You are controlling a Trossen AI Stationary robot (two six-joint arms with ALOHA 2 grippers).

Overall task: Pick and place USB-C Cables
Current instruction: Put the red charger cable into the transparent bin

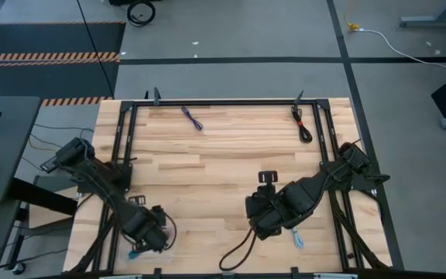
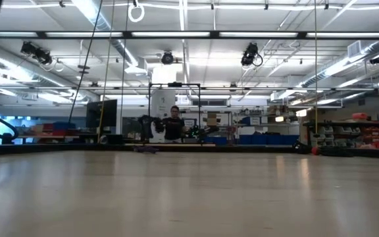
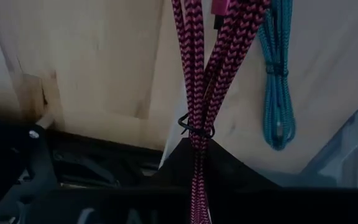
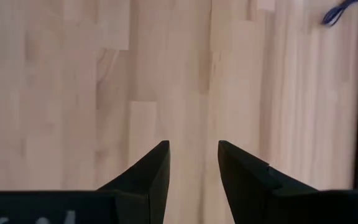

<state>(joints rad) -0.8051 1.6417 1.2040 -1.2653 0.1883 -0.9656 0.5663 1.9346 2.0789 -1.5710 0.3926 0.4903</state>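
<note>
At the table's (image 1: pixel 207 170) near-left corner the left gripper (image 3: pixel 194 146) seems clamped on the magenta cable (image 3: pixel 197 62) just beside the teal cable (image 3: pixel 277 81), which a careless release could snag, while the right gripper's (image 4: pixel 193 163) jaws stand apart, empty.

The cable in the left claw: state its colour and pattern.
Magenta cable, braided with a black zigzag; clearest in the left wrist view.

Five cables (image 1: pixel 192 118), one maybe light blue (image 1: pixel 298 239); two arms (image 1: pixel 296 198); one table (image 1: pixel 207 167).
</note>
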